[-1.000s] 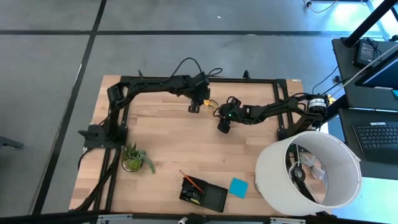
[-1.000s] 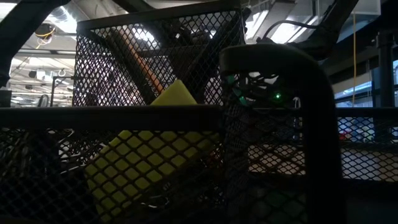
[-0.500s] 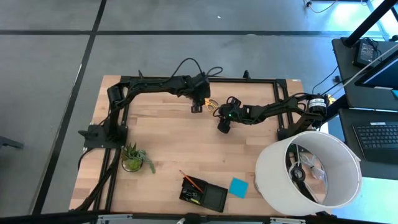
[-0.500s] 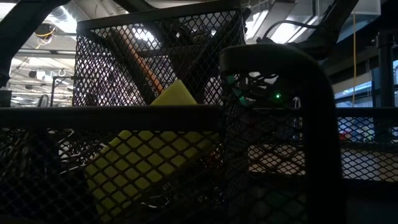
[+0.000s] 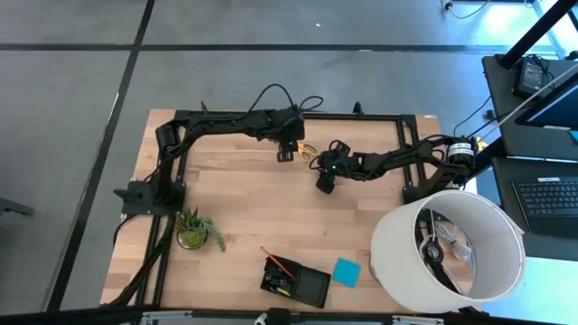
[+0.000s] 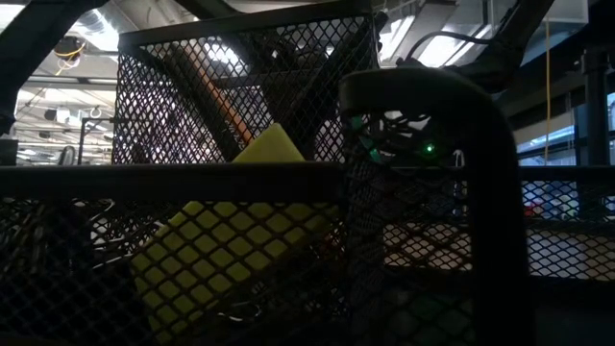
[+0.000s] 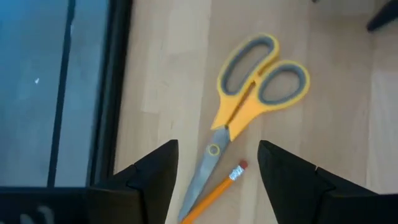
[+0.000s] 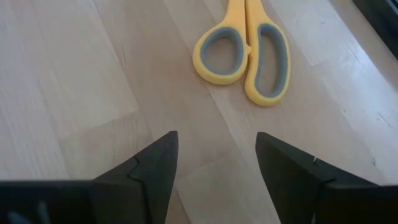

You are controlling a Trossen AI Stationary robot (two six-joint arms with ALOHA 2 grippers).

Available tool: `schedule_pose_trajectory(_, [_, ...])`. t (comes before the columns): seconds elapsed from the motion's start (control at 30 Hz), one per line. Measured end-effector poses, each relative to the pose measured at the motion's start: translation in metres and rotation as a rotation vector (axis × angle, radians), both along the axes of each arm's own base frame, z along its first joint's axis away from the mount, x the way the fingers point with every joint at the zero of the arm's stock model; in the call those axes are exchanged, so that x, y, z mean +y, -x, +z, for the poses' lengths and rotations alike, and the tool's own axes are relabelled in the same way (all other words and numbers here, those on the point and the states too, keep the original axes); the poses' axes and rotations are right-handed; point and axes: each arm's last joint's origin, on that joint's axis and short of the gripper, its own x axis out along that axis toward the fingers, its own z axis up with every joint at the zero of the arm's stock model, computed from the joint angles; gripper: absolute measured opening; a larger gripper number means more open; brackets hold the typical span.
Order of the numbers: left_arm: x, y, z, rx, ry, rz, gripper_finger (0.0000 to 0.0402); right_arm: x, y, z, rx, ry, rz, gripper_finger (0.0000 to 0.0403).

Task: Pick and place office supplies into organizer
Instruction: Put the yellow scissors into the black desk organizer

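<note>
Yellow-handled scissors flat on table, blades touching orange pencil; left gripper partly open just above both; right gripper partly open beside the handles

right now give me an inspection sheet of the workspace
surface: wooden table, bare in the middle
job's things: scissors and a pencil lie by the far edge; organizer at the near edge, blue note pad beside it
clutter: potted plant, white lampshade
grippers: left gripper over the scissors and pencil, jaws open, empty; right gripper near the scissors' handles, jaws open, empty
cables: black cable on the left arm
surroundings: keyboard on a side desk
</note>
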Motion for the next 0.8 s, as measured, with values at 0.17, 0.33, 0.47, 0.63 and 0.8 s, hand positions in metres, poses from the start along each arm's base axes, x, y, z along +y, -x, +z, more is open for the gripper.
schedule_pose_trajectory(0.17, [-0.005, 0.001, -0.002, 0.051, -0.011, -0.060, 0.0247, 0.000, 0.001, -0.001, 0.013, -0.003, 0.000, 0.0218])
schedule_pose_trajectory(0.33, [-0.012, -0.001, -0.003, 0.091, -0.030, -0.131, 0.0309, 0.000, 0.001, -0.001, 0.015, -0.003, 0.000, 0.0218])
schedule_pose_trajectory(0.47, [-0.015, -0.003, -0.002, 0.111, -0.081, -0.169, 0.0330, 0.000, 0.002, -0.001, 0.023, -0.005, 0.000, 0.0218])
schedule_pose_trajectory(0.63, [-0.013, -0.001, -0.003, 0.113, -0.092, -0.079, 0.0331, 0.001, 0.002, -0.002, 0.031, -0.007, 0.000, 0.0218])
schedule_pose_trajectory(0.8, [-0.003, -0.001, 0.000, -0.002, 0.074, -0.210, 0.0331, 0.001, 0.003, -0.002, 0.036, -0.008, 0.000, 0.0218])
